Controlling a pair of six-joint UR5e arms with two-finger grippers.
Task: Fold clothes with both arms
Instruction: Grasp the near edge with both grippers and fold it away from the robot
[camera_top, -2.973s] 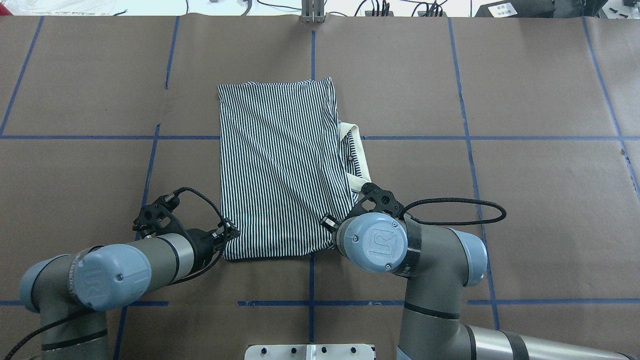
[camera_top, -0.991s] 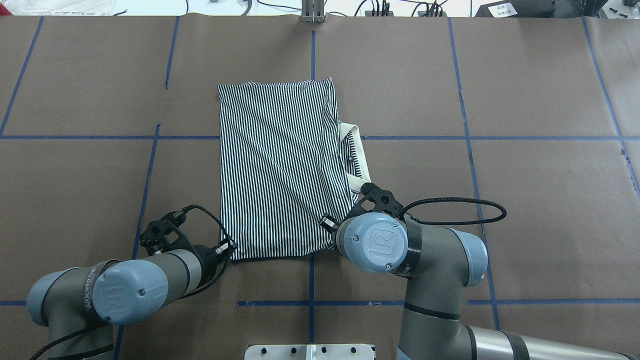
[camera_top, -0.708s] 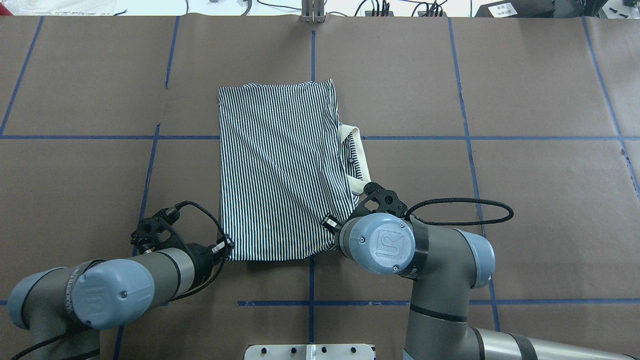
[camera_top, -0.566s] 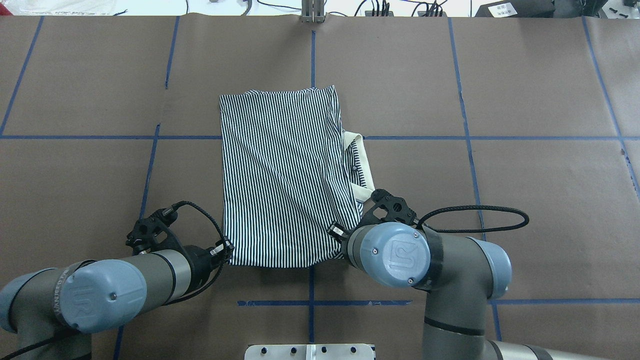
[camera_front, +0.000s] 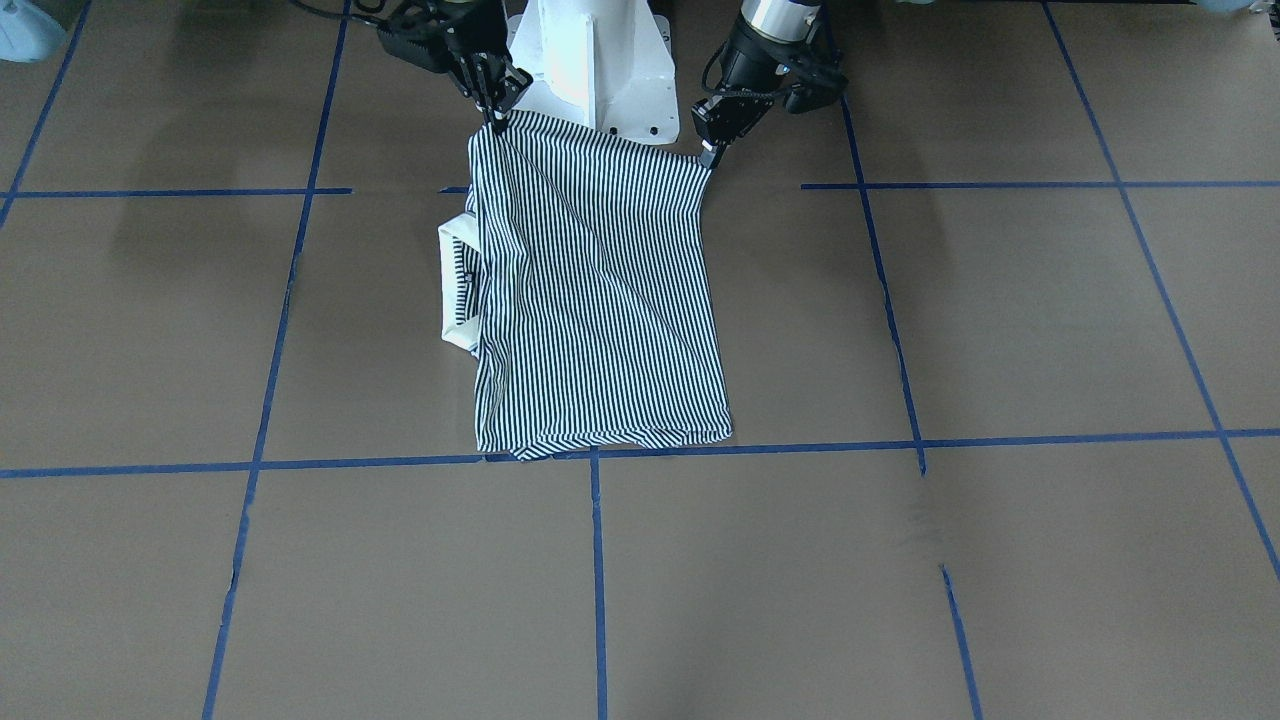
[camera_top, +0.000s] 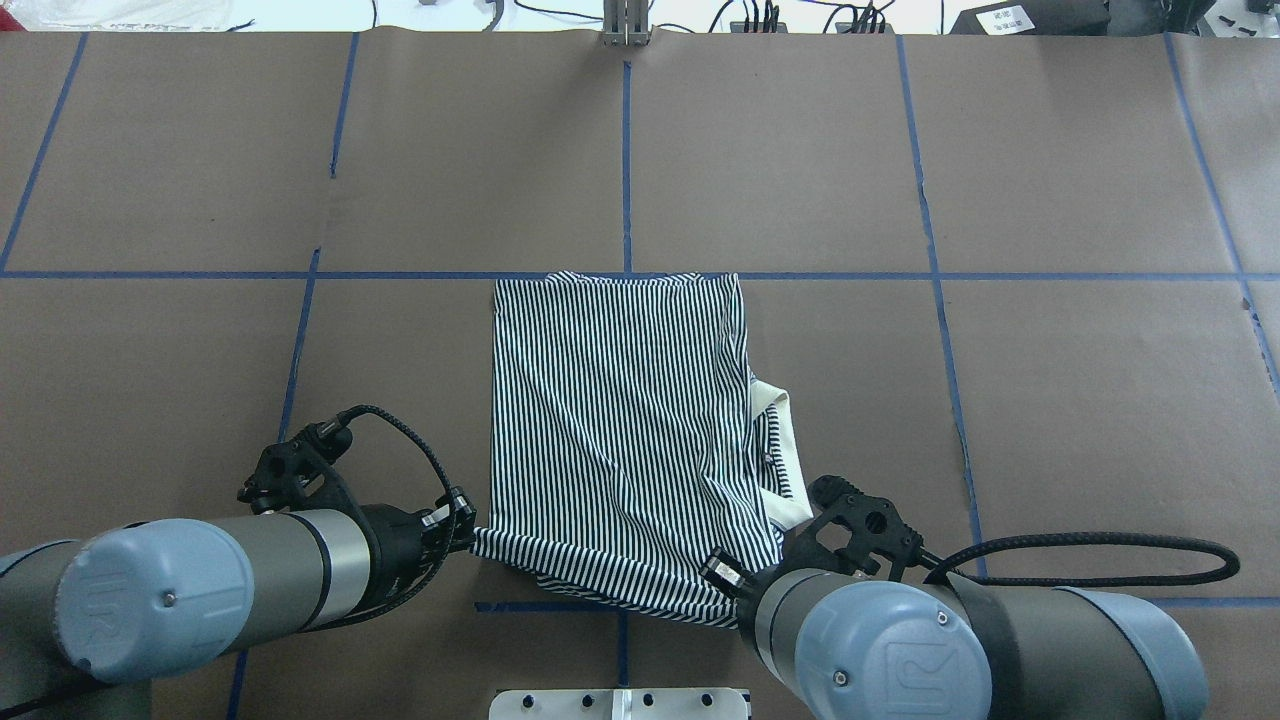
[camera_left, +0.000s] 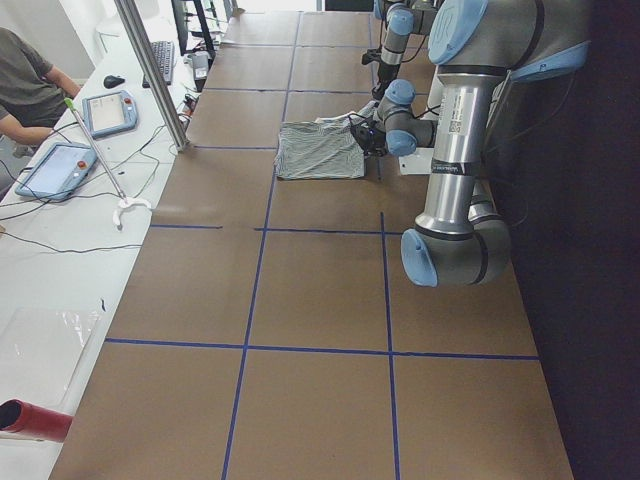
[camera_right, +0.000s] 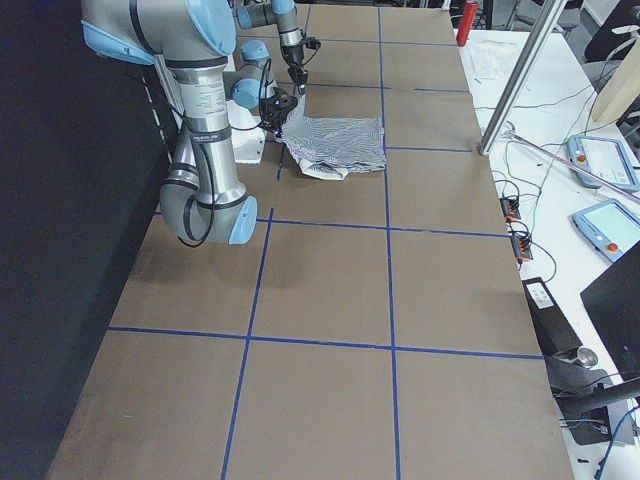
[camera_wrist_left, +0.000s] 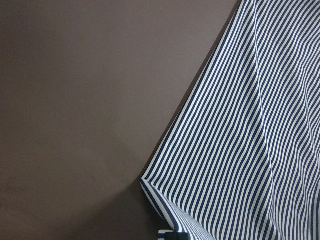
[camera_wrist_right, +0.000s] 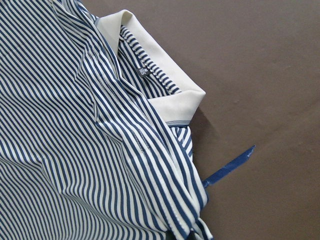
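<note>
The striped polo shirt (camera_top: 620, 420) lies folded into a tall rectangle in the middle of the table, its cream collar (camera_top: 785, 450) sticking out on the right side. My left gripper (camera_top: 470, 535) is shut on the shirt's near left corner. My right gripper (camera_top: 738, 592) is shut on the near right corner. The near edge hangs lifted between them, while the far part rests on the table. The front view shows the same: left gripper (camera_front: 710, 155), right gripper (camera_front: 497, 120), shirt (camera_front: 600, 300). The wrist views show stripes (camera_wrist_left: 240, 125) and collar (camera_wrist_right: 170, 95).
Brown paper with blue tape lines (camera_top: 625, 150) covers the table. The white pedestal base (camera_top: 620, 703) sits just behind the lifted edge. A metal post (camera_top: 625, 25) stands at the far edge. An operators' bench with tablets (camera_left: 75, 130) runs along the far side.
Both arms have drawn back toward the robot's base and dragged the shirt with them by about a third of a tape square. Its near edge is now lifted off the table.
</note>
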